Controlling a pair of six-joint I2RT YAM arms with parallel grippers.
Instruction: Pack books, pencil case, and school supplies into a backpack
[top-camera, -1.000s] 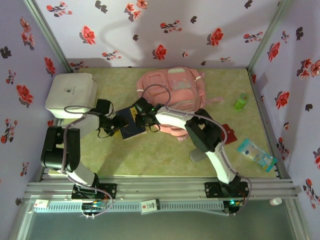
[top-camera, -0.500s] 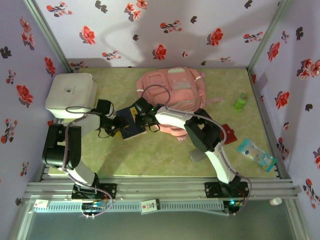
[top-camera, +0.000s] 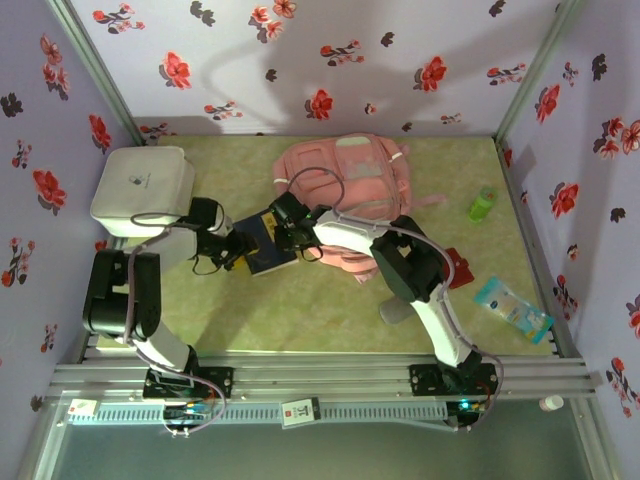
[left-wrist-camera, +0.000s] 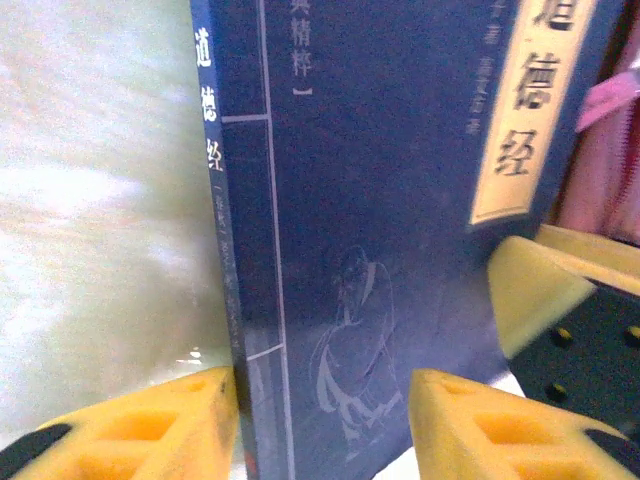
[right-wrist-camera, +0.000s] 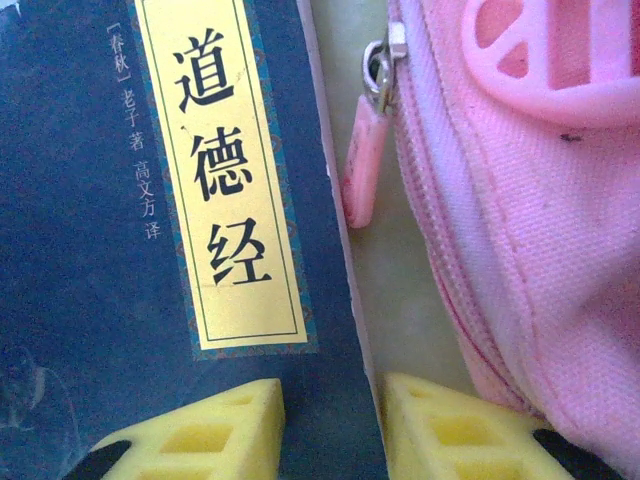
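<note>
1. Jaws of the left gripper (left-wrist-camera: 325, 410) stand spread. One yellow finger (left-wrist-camera: 150, 425) sits beside the spine of the dark navy paperback book with a yellow title label (left-wrist-camera: 380, 200), the other over its cover. Contact cannot be confirmed.
2. Jaws of the right gripper (right-wrist-camera: 335, 410) stand apart by a narrower gap, straddling the book's long edge. No pinch is evident.
3. The book lies on the pale green table (top-camera: 300, 310), between both grippers, at 8 o'clock from the large pink fabric backpack (top-camera: 350, 175) and just beside it.
4. The backpack's pink zip pull (right-wrist-camera: 362, 170) hangs near the book's edge, not touching it.
5. A white rounded box (top-camera: 143, 183) sits at 10 o'clock on the table.
</note>
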